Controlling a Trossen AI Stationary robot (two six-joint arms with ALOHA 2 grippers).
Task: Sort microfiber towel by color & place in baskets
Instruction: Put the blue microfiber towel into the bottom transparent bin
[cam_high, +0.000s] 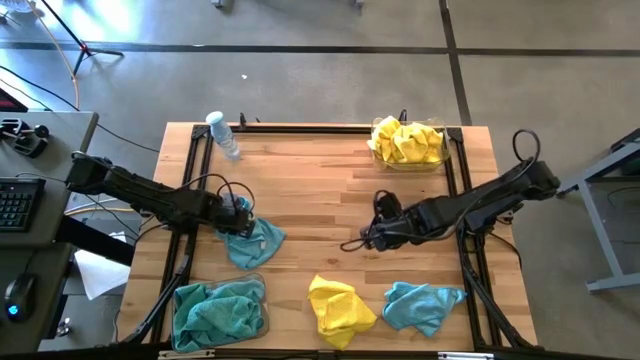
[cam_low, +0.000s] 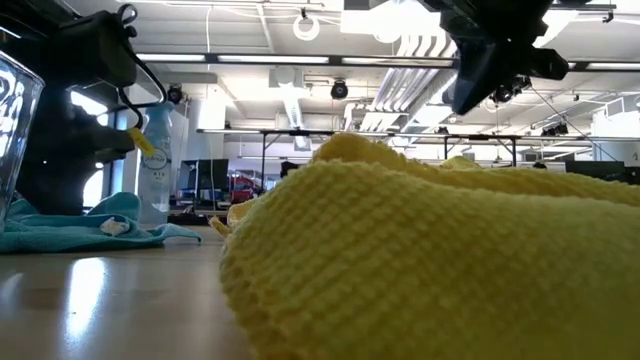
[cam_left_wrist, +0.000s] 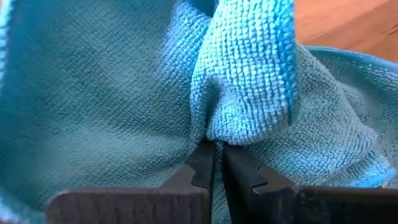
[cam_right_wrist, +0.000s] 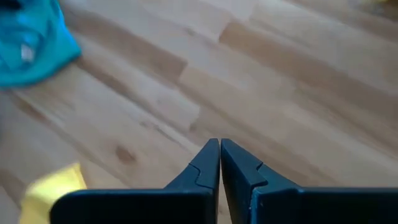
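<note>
A teal towel (cam_high: 258, 242) lies crumpled on the table's left half, with my left gripper (cam_high: 236, 216) shut on it at its far-left part. My right gripper (cam_high: 374, 236) hangs shut over bare wood near the table's middle, holding nothing (cam_right_wrist: 219, 144). A yellow towel (cam_high: 340, 310) and another teal towel (cam_high: 422, 306) lie at the near edge. One see-through basket (cam_high: 262, 318) at the near left holds teal towels. Another basket (cam_high: 440, 158) at the far right holds yellow ones. My left gripper pinches a raised fold of the teal towel (cam_left_wrist: 217, 127) between its two fingers (cam_left_wrist: 200, 167). The fingers come from above, pointing steeply down. The rest of the towel lies spread and slack on the table around them (cam_low: 90, 232).
A small clear water bottle (cam_high: 223, 134) stands at the table's far left. Black rails (cam_high: 455, 190) run along the table's left, right and far sides. Bare wood lies between the two grippers and toward the far edge.
</note>
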